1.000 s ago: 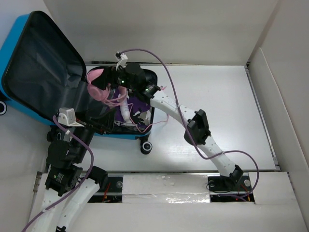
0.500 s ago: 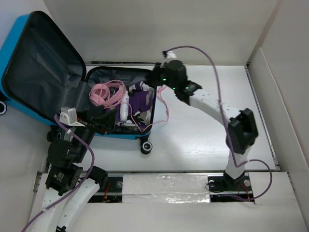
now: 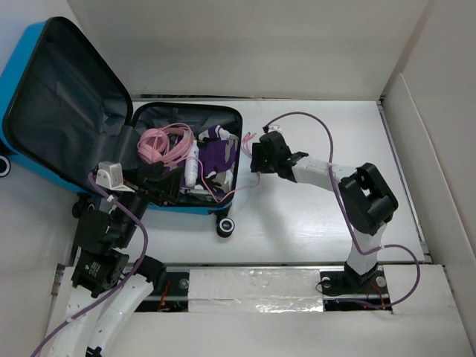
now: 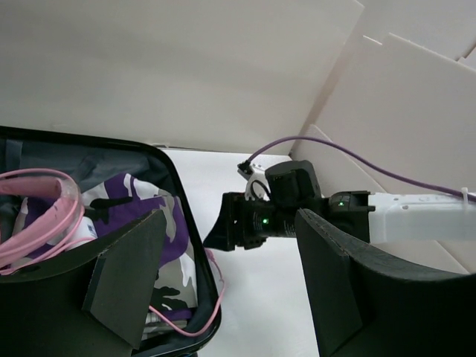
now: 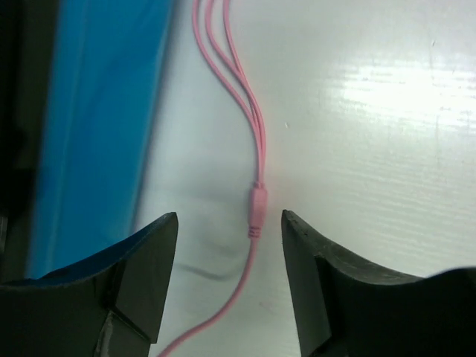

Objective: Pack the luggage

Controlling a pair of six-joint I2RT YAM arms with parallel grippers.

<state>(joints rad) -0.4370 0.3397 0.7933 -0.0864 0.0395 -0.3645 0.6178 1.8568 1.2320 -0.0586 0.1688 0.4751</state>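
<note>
The blue luggage [image 3: 67, 97] lies open at the left, its lid tipped back. In its base lie pink headphones [image 3: 160, 145] and a purple camouflage cloth [image 3: 217, 154]. A pink cable [image 3: 251, 172] trails over the case's right rim onto the table. My right gripper [image 3: 254, 159] is open, low beside that rim. In the right wrist view [image 5: 229, 245] the cable's splitter [image 5: 256, 210] lies between the fingers, untouched, with the blue shell [image 5: 97, 111] to the left. My left gripper [image 3: 160, 186] is open and empty at the case's near rim; the left wrist view [image 4: 230, 282] shows the headphones [image 4: 37, 219] and cloth [image 4: 141, 216].
White walls enclose the table, with a cardboard panel [image 3: 431, 171] on the right. A caster wheel [image 3: 225, 225] sticks out at the case's near side. The right arm's elbow [image 3: 368, 197] stands over the table's middle right.
My right gripper let the pink headphones down into the case, then drew back to the right and came down beside the rim over the cable. The left arm barely moved.
</note>
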